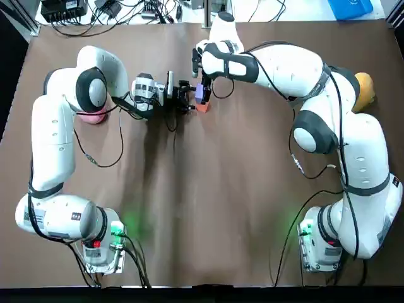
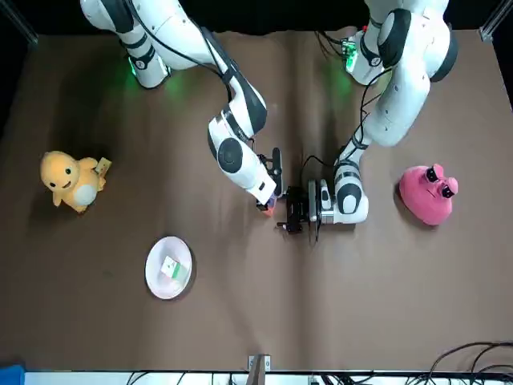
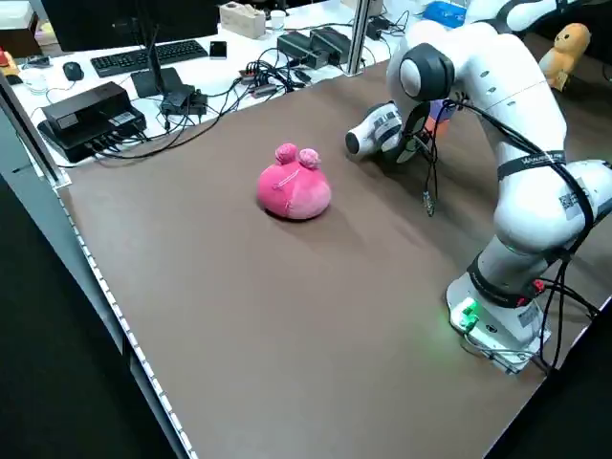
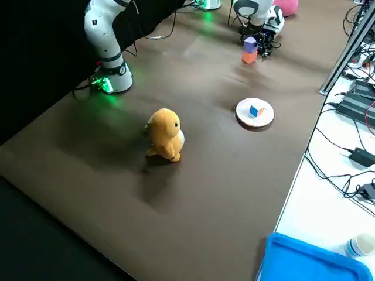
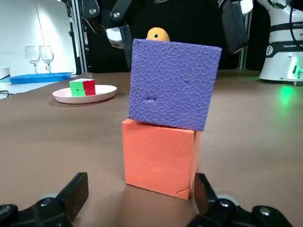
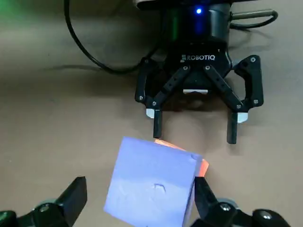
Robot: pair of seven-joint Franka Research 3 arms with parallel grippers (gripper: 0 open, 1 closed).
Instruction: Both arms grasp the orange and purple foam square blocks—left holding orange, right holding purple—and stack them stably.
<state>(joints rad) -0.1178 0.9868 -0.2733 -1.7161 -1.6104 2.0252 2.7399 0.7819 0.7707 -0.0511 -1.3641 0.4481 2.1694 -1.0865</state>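
Worktop (image 1: 208, 208): both arms reach in to one spot toward its far edge, about midway between the side edges.

Left tool (image 6: 194, 133): low and level, fingers spread, tips just short of the stack. Released, touching nothing.

Right tool (image 6: 138, 185): comes in from above, fingers standing wide of the top block on either side. Released too, by my reading.

Purple block (image 5: 173, 82) sits on the orange block (image 5: 158, 156), which rests flat on the worktop. Both are near cubes, so no long axis. Purple is twisted a little against orange, tilts slightly and overhangs one side.

Judgement: stack made. Tools are close, likely to back away gently. The overhang is the risk.
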